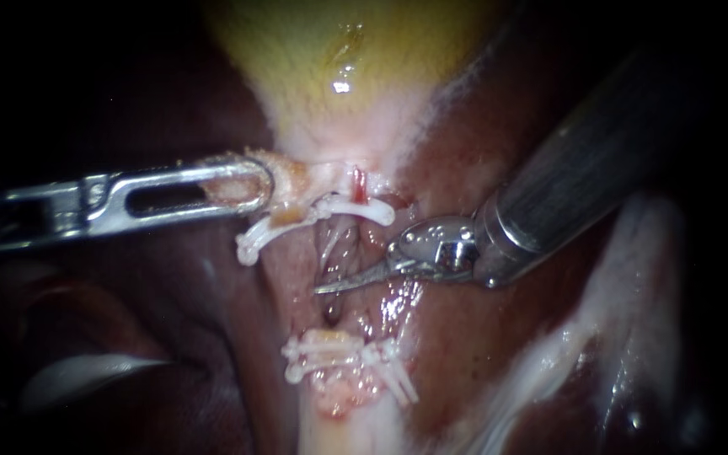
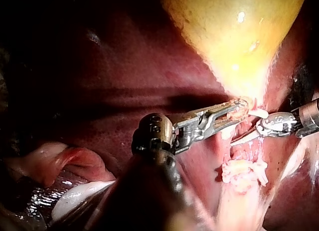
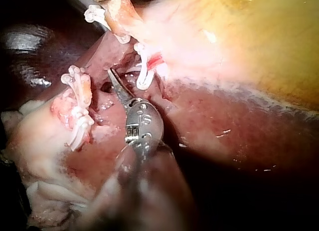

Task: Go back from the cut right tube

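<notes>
Liver point(image 1: 482, 337) fills most of the endoscope view, dark red and wet. The yellow gallbladder point(image 1: 339, 50) hangs into the upper centre and narrows to a pale neck just above the middle of the frame. We see our right instrument's thick shaft entering from the upper right, and our left instrument's shaft entering from the left edge at mid-height.

The left instrument point(image 1: 250, 181) has its slotted jaws closed on the pale tissue at the left side of the gallbladder's neck. Our left wrist view shows both jaws pressing that tissue from two sides. The right instrument point(image 1: 339, 284) ends in thin curved blades that lie together with nothing between them, pointing left across the centre of the frame.

Those blades lie in the raw gap between the upper clips point(image 1: 364, 208), just below the neck, and the lower clips point(image 1: 343, 354), at lower centre. They are apart from both sets. The right tube point(image 1: 358, 185) is cut through: its upper end is a short red-tipped stump just right of centre, touching the upper clips. Its lower end seems to sit under the right-hand lower clips, though the tissue there is too ragged for us to be sure. Whether the blade tips touch the bed beneath them we cannot tell.
</notes>
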Robot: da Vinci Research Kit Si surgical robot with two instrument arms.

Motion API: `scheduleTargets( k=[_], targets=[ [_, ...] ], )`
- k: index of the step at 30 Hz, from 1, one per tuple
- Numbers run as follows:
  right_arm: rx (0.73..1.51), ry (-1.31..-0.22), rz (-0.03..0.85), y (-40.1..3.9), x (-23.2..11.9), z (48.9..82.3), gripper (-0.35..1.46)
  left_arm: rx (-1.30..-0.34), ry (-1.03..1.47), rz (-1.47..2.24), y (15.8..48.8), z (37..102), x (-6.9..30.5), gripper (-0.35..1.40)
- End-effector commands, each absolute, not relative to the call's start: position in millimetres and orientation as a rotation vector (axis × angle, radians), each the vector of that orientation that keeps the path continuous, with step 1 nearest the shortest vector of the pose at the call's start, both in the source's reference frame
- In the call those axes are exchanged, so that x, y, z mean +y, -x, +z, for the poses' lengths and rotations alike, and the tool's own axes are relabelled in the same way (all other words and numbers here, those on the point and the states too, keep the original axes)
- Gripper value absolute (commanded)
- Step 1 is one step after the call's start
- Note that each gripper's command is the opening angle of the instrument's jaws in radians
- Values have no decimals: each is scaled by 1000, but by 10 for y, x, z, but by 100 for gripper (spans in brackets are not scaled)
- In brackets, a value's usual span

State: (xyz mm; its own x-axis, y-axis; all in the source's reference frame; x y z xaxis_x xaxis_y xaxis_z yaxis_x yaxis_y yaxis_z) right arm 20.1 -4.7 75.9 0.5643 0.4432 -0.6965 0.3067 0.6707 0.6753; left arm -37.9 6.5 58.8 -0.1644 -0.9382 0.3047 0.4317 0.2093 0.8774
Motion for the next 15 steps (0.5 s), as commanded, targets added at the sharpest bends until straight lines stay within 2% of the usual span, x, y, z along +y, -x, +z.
scheduleTargets(
  k=[1, 6, 7, 9, 12, 15],
  targets=[
    [1002, -870, 93, -201, -47, 759, -35, -1163, -588, -1337, 379, 588, 65, -35],
    [999, -868, 93, -200, -48, 758, -35, -1163, -588, -1337, 379, 588, 65, -35],
    [1002, -863, 96, -199, -49, 757, -27, -1163, -588, -1337, 378, 588, 65, -35],
    [1013, -849, 108, -197, -50, 756, 29, -1163, -588, -1337, 378, 588, 65, -35],
    [1030, -829, 127, -195, -52, 754, 86, -1163, -588, -1337, 378, 588, 65, -35],
    [1035, -830, 129, -195, -53, 753, 108, -1163, -588, -1337, 378, 588, 65, -35]
  ],
)
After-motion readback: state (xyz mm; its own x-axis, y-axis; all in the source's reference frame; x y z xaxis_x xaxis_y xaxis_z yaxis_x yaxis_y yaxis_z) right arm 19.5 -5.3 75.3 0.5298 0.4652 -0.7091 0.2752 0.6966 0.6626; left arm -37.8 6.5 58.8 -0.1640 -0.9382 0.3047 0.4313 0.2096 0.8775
